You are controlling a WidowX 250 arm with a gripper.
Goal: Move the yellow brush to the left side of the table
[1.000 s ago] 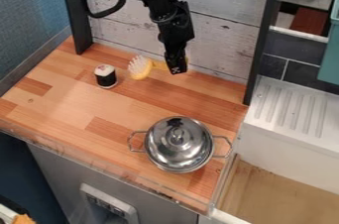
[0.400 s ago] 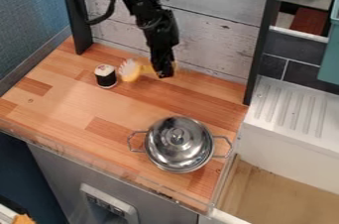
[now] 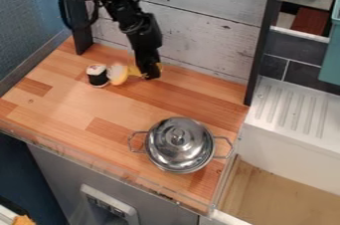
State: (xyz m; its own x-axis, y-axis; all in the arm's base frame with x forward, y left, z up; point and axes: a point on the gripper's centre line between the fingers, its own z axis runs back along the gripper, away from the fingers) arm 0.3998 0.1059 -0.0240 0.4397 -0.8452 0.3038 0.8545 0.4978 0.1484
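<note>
The black gripper (image 3: 150, 73) hangs low over the back of the wooden table, shut on the handle of the yellow brush (image 3: 119, 74). The brush head with its white bristles points left from the gripper, and the handle's end shows just right of the fingers. The head is up against a small black-and-white sushi roll toy (image 3: 98, 75).
A lidded metal pot (image 3: 179, 144) with two side handles stands near the front right of the wooden table (image 3: 73, 104). A whitewashed plank wall rises behind, with dark posts at both ends. A white sink and drainer lie to the right.
The gripper has moved left along the back of the table, taking the brush with it. The sushi roll toy has shifted slightly left, with the brush head now against it.
</note>
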